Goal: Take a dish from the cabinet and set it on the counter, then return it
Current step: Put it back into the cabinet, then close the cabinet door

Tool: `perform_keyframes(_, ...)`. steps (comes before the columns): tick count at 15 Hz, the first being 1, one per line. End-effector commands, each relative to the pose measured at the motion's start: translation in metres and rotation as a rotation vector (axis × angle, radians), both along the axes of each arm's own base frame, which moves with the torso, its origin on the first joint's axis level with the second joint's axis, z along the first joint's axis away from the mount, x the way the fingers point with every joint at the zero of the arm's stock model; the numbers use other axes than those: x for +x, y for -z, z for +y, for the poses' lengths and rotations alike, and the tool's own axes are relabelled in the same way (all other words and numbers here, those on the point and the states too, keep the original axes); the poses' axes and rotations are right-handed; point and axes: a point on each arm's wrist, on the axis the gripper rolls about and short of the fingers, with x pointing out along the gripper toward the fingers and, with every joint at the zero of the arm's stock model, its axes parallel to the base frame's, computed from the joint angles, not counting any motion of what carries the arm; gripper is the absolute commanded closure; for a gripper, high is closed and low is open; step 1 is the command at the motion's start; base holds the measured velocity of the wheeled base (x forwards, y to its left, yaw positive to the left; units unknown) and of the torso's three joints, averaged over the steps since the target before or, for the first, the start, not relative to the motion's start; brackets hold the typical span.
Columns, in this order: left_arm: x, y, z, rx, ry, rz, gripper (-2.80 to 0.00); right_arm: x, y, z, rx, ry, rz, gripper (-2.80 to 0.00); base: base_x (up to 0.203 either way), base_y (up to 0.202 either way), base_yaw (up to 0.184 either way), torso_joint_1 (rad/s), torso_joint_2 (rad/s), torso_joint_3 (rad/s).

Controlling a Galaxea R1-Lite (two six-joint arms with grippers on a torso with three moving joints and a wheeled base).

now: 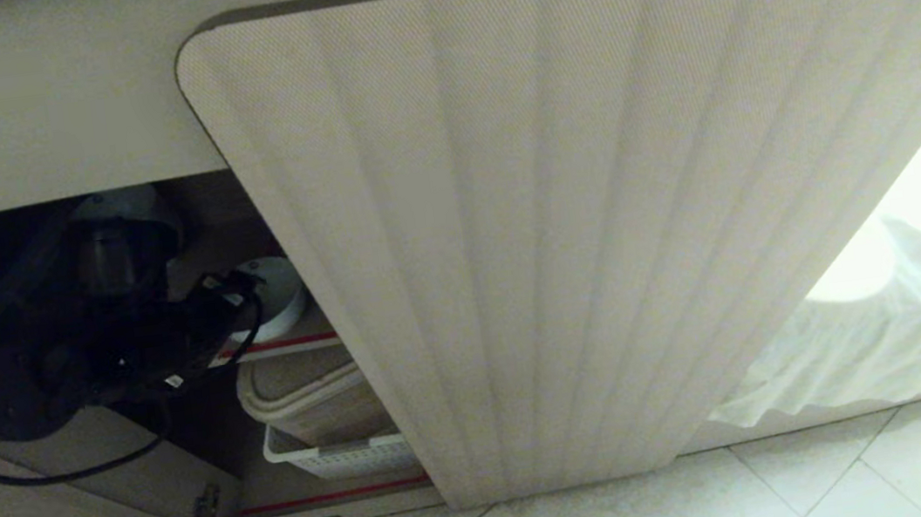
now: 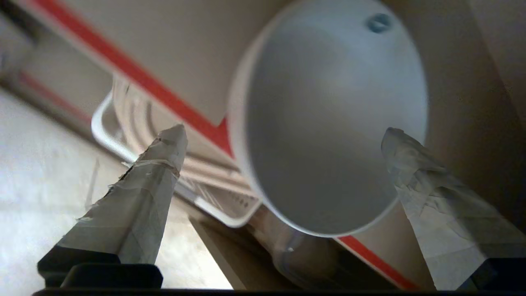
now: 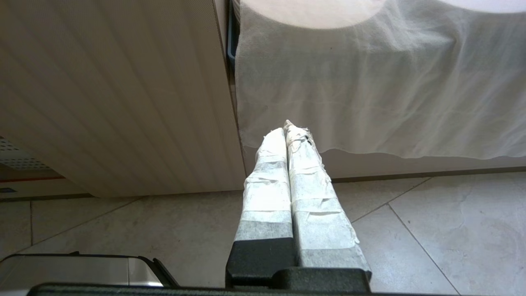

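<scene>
The dish (image 2: 328,123), a plain white bowl with a small dark speck inside, stands on the upper shelf of the cabinet (image 1: 561,220), at the shelf's red-edged front. My left gripper (image 2: 283,130) is open just in front of it. Its taped fingers (image 2: 160,164) are spread wide, one on each side of the bowl's rim, and clasp nothing. In the head view the dish (image 1: 282,291) shows behind my black left arm (image 1: 86,357), which reaches into the cabinet. My right gripper (image 3: 287,127) hangs shut and empty above the floor. The counter's top is out of view.
The ribbed cabinet door (image 1: 587,146) stands closed to the right of the opening. Below the bowl's shelf sit a beige tub (image 1: 310,391) and a white perforated basket (image 1: 345,459). White cloth (image 1: 917,325) hangs in the niche at the right. Tiled floor (image 1: 632,510) lies below.
</scene>
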Motion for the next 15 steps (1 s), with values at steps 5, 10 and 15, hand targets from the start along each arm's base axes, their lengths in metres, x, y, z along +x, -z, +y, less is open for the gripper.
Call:
perform_keyframes(5,-0.021,-0.003,0.001,0.031,0.007,-0.075,-2.8,0.0,0.0,0.0,0.0,0.0,-0.001,0.0,0.0,0.0,0.0,0.0,0.0,0.0)
perform_keyframes(10,-0.038,-0.01,0.0,0.094,0.023,-0.094,-2.8,0.0,0.0,0.0,-0.001,-0.001,-0.001,0.0,0.0,0.0,0.0,0.0,0.0,0.0)
perform_keyframes(15,-0.052,-0.003,0.0,0.148,0.056,-0.135,-2.8,0.0,0.0,0.0,0.0,0.001,-0.001,0.0,0.0,0.0,0.0,0.0,0.0,0.0)
